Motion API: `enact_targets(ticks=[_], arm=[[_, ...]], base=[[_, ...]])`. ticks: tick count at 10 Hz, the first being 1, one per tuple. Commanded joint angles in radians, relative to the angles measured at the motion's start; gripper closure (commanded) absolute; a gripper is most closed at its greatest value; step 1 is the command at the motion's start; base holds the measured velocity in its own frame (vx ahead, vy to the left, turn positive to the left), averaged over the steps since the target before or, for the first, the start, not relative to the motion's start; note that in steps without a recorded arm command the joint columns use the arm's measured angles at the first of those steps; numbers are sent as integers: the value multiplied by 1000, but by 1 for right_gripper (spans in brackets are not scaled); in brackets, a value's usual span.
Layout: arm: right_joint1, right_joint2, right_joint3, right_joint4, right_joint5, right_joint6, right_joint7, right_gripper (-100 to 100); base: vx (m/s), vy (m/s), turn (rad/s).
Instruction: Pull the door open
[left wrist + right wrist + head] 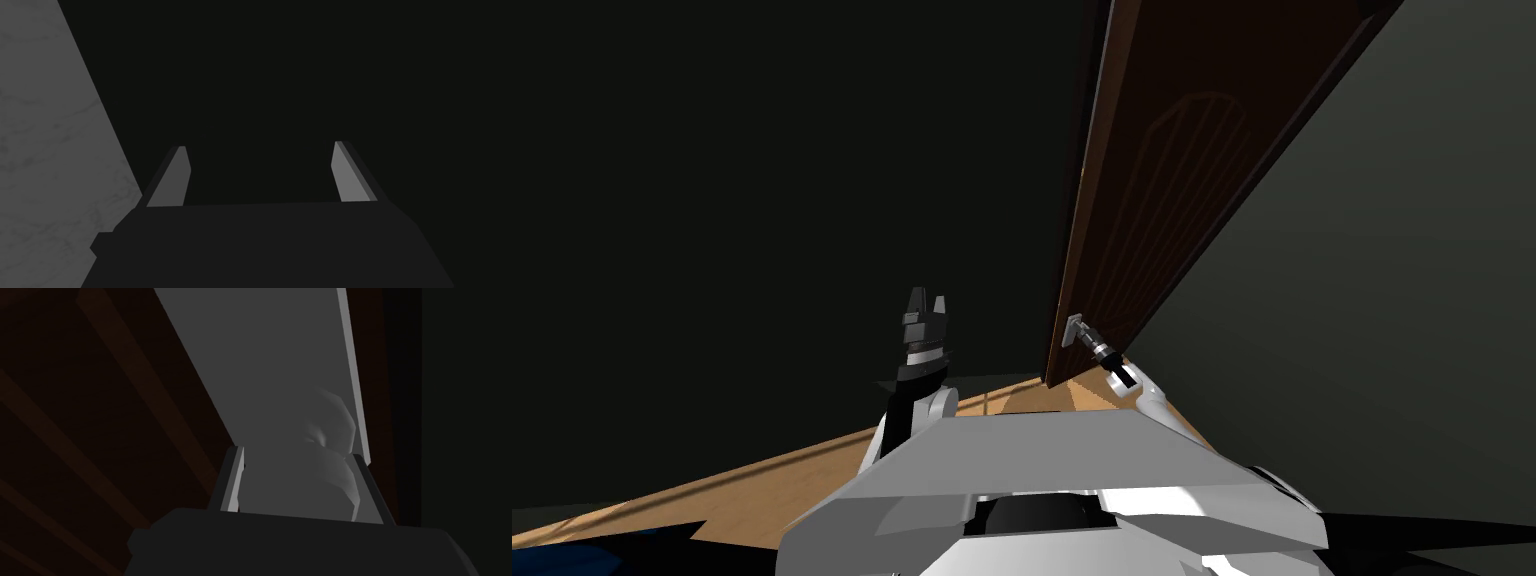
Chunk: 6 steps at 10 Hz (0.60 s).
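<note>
A dark brown panelled door stands ajar ahead of me to the right, its free edge turned toward me. Low on it is a grey handle on a grey plate. My right gripper reaches up to that handle. In the right wrist view my right gripper is shut on the rounded grey knob, its fingers pressing the knob's sides, with the door's brown panels beside it. My left gripper is raised left of the door's edge, and my left gripper is open with nothing between its fingers.
A wooden floor runs under me and up to the door's foot. A dark wall stands to the right of the door. Another dark wall stands to its left.
</note>
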Motion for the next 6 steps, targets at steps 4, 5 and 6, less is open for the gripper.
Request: enact_targets(ticks=[4, 5, 6], arm=[[-12, 9, 14, -6, -106, 7, -97, 100], [-14, 11, 18, -6, -132, 9, -121, 100], [-17, 13, 22, -5, -159, 11, -144, 100]], base=[[-81, -72, 110], [-89, -73, 104], [-97, -80, 122]])
